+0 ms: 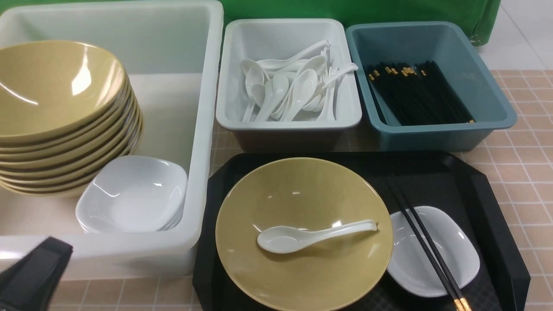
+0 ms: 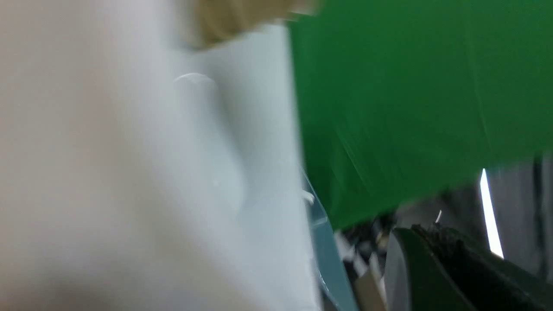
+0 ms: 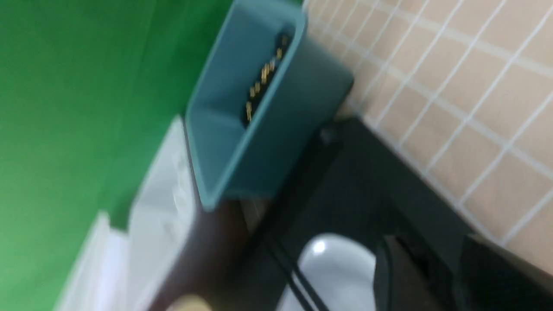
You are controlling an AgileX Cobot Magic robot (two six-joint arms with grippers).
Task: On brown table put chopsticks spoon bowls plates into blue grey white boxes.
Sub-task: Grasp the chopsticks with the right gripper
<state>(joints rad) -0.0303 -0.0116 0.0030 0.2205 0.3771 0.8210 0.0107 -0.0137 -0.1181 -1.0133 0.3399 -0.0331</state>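
The left end effector [image 2: 425, 268] is hanging beside the big translucent white tub [image 1: 206, 129], its jaws pressed together. The right end effector [image 3: 421, 272] is showing blurred in its own wrist view, and I cannot tell how far its jaws are spread.

On the black tray [image 1: 432, 166], a mustard-yellow bowl [image 1: 302, 190] is holding a white soup spoon [image 1: 285, 239], its handle pointing to the right. Just right of the bowl, a white rounded-square dish [image 1: 458, 255] is sitting with a pair of black chopsticks [image 1: 425, 242] lying across it, gold ends toward the robot.

Behind the tray, the pale grey box [image 1: 289, 125] is holding a jumble of white soup spoons [image 1: 304, 86], and the teal-blue box [image 1: 440, 134] beside it is holding a heap of black chopsticks. To the left, the translucent tub is carrying a stack of yellow bowls [image 1: 56, 95] and, beside them, nested white dishes [image 1: 134, 194]. Pinkish-tan tiles are covering the tabletop [image 1: 522, 172], and a green sheet [image 1: 354, 11] is standing behind the boxes.
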